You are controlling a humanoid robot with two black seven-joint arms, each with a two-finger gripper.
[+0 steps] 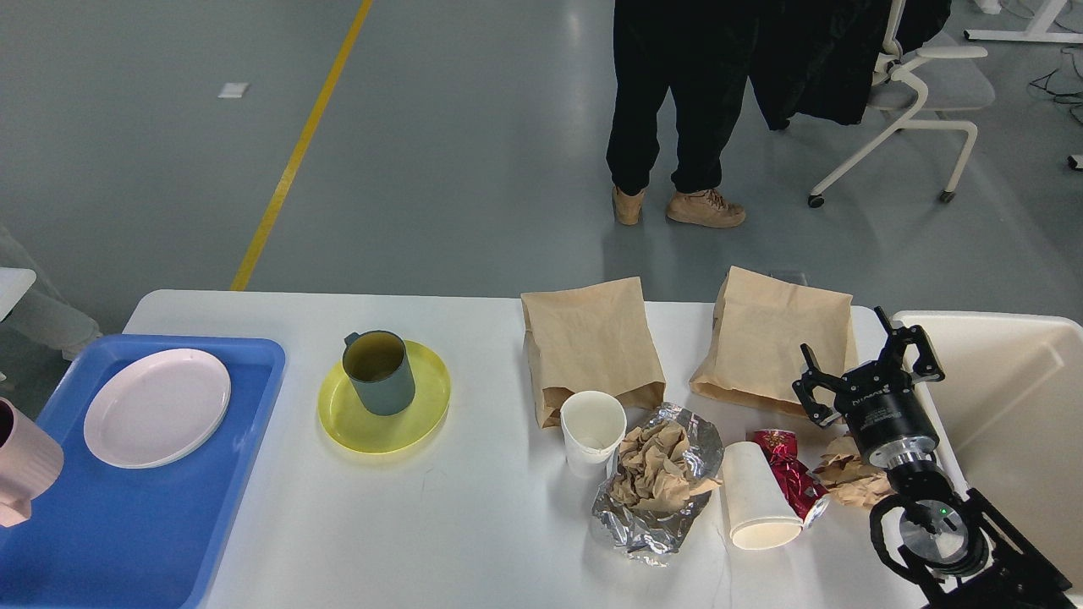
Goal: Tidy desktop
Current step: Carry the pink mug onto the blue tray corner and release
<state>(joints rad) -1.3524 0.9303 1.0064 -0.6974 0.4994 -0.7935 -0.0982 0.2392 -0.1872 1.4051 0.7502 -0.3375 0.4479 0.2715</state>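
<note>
The white desktop [474, 541] carries a grey-green mug [379, 372] on a yellow plate [385, 419], two brown paper bags [592, 342] [778, 338], an upright white paper cup [592, 431], crumpled foil with brown paper [656, 486], a lying paper cup [755, 495], a red wrapper [791, 474] and a brown paper wad [854, 482]. A pink mug [21, 461] shows at the left edge over the blue tray [127, 524]. My left gripper is out of view. My right gripper [867, 372] is open and empty above the paper wad.
A pink plate [156, 408] lies in the blue tray. A cream bin [1015, 406] stands at the right table end. A person [677, 110] stands behind the table, beside a white office chair [914, 93].
</note>
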